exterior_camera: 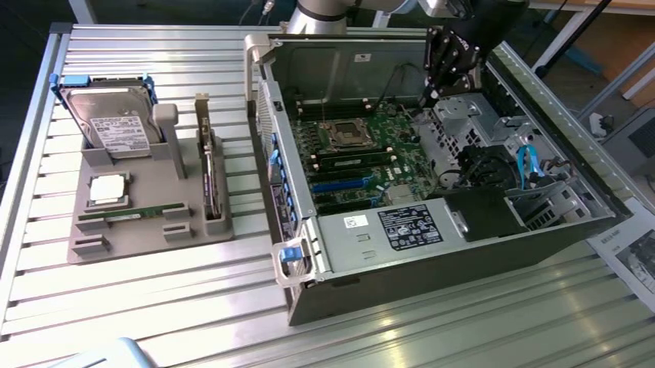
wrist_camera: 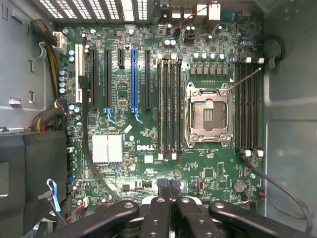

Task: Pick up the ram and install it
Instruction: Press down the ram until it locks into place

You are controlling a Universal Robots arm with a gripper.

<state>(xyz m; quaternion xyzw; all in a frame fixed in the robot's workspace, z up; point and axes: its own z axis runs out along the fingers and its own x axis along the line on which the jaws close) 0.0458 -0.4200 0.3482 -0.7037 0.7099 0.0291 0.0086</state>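
Black hand (wrist_camera: 170, 185) fully closed, empty, above green motherboard (wrist_camera: 148, 130); ram (exterior_camera: 133, 212) on tray (exterior_camera: 156, 186).

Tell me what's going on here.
The robot arm's tool hangs shut, with nothing seen in it, over the motherboard inside the open case. The ram lies in the gray holder beside the case, on the exterior view's left, not yet picked up. All but one of the board's ram slots are empty.
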